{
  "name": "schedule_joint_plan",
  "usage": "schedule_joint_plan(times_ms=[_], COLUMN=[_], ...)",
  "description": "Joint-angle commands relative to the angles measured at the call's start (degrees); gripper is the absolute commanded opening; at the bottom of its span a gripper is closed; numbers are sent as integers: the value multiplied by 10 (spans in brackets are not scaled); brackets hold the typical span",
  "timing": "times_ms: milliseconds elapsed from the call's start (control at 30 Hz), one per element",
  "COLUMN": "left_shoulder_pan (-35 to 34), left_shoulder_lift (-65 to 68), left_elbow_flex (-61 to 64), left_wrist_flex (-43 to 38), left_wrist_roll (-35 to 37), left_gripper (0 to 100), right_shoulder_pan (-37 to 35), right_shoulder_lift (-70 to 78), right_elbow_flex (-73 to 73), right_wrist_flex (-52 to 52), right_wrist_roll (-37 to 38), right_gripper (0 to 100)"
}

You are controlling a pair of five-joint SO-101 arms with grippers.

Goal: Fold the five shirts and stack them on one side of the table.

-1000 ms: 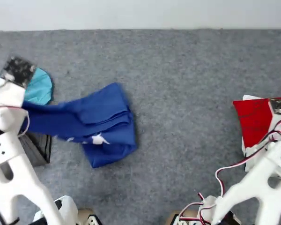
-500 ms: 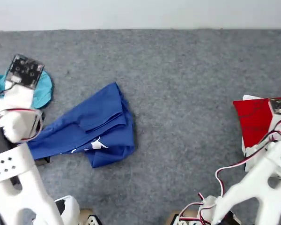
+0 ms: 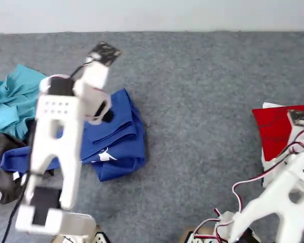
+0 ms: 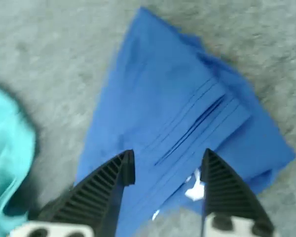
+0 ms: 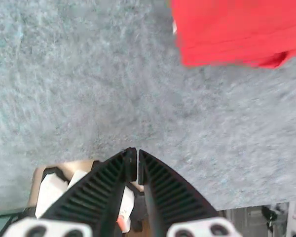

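Note:
A blue shirt [image 3: 119,139] lies roughly folded left of the table's middle, one end trailing toward the left edge. My left arm [image 3: 66,116] hangs over it. In the left wrist view my left gripper [image 4: 167,165] is open just above the blue shirt [image 4: 187,108], with nothing between its fingers. A crumpled teal shirt [image 3: 10,101] and a dark shirt [image 3: 0,174] lie at the far left. A folded red shirt [image 3: 276,129] rests on white cloth [image 3: 267,161] at the right edge. My right gripper [image 5: 134,157] is shut and empty over bare mat, a short way from the red shirt [image 5: 237,29].
Grey felt mat [image 3: 202,91] covers the table, with open room in the middle and at the back. The right arm [image 3: 278,197] and its red and white cables stand at the front right. The mat's front edge and arm bases [image 5: 79,187] are close by.
My left arm has swung from the far left edge to above the blue shirt and let go of it. The shirt's stretched end now lies on the dark shirt. The right arm kept still.

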Motion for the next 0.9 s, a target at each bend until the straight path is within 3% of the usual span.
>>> schedule_joint_plan(times_ms=[0, 400, 667, 867], left_shoulder_pan=[29, 84, 59, 23], left_shoulder_lift=[77, 264, 280, 211], left_elbow_flex=[-97, -245, -253, -291], left_wrist_flex=[7, 58, 65, 122], left_wrist_roll=[7, 30, 29, 29], left_gripper=[223, 222, 188, 177], right_shoulder_pan=[-6, -6, -8, -124], right_shoulder_lift=[-17, -18, -19, -17], right_elbow_flex=[31, 47, 45, -8], right_wrist_flex=[22, 21, 21, 21], right_wrist_roll=[-5, -4, -6, -9], right_gripper=[9, 9, 9, 9])
